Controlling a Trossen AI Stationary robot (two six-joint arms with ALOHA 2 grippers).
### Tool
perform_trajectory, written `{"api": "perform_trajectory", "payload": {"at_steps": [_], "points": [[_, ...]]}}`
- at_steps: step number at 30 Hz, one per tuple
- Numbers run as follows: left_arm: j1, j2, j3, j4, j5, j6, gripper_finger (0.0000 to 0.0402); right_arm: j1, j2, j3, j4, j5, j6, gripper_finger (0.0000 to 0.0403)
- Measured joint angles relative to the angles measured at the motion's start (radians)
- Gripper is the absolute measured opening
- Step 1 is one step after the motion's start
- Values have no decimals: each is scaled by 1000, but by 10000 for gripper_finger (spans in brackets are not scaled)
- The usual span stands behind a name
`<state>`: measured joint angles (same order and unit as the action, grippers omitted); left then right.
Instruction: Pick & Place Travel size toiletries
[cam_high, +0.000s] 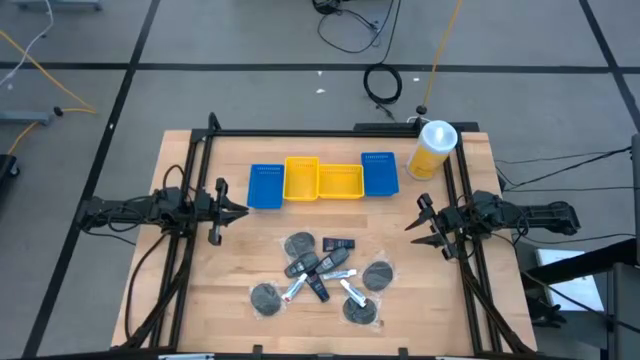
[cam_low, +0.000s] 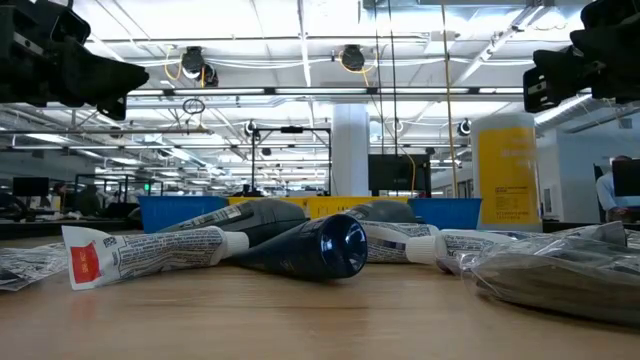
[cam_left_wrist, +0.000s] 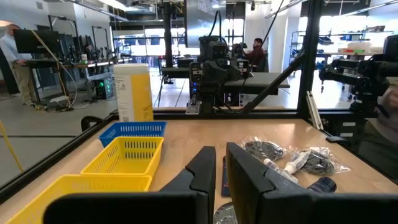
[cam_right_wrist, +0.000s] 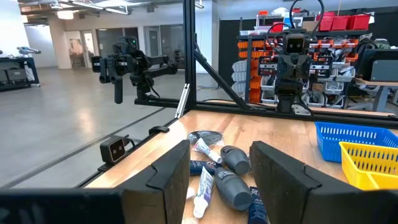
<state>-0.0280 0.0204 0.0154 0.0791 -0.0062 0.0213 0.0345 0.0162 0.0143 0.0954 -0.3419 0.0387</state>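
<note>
The travel size toiletries (cam_high: 322, 277) lie in a loose pile on the wooden table's near middle. They include grey wrapped discs (cam_high: 300, 245), small dark bottles (cam_low: 320, 247), a black flat packet (cam_high: 338, 243) and white tubes (cam_low: 150, 253). My left gripper (cam_high: 244, 210) hovers at the table's left, above and left of the pile, its fingers (cam_left_wrist: 239, 168) a narrow gap apart and empty. My right gripper (cam_high: 414, 214) hovers at the table's right, part open and empty. Past its fingers (cam_right_wrist: 171, 171) the pile shows in the right wrist view (cam_right_wrist: 217, 171).
Two blue trays (cam_high: 265, 186) (cam_high: 379, 173) and two yellow trays (cam_high: 302, 179) (cam_high: 340, 182) stand in a row at the far middle. A tall yellow bottle with a white cap (cam_high: 432, 150) stands at the far right. Black frame rails (cam_high: 190, 200) run along the table's sides.
</note>
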Motion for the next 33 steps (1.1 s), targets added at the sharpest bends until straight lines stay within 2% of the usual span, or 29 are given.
{"api": "perform_trajectory", "payload": {"at_steps": [4, 6, 13, 16, 18, 24, 29, 33], "points": [[0, 0, 0, 0, 0, 0, 37, 0, 0, 0, 65, 1, -32, 160], [0, 0, 0, 0, 0, 0, 37, 0, 0, 0, 120, -12, 7, 160], [0, 0, 0, 0, 0, 0, 37, 2, 0, 0, 274, -291, 231, 160], [0, 0, 0, 0, 0, 0, 37, 19, 0, 0, 298, -394, 261, 159], [0, 0, 0, 0, 0, 0, 37, 41, 0, 0, 298, -366, 252, 158], [0, 0, 0, 0, 0, 0, 37, 133, 110, 0, 345, -147, 197, 156], [0, 0, 0, 0, 0, 0, 37, 210, 321, 11, 449, -62, 102, 155], [0, 0, 0, 0, 0, 0, 37, 267, 533, 70, 437, 27, -5, 155]]}}
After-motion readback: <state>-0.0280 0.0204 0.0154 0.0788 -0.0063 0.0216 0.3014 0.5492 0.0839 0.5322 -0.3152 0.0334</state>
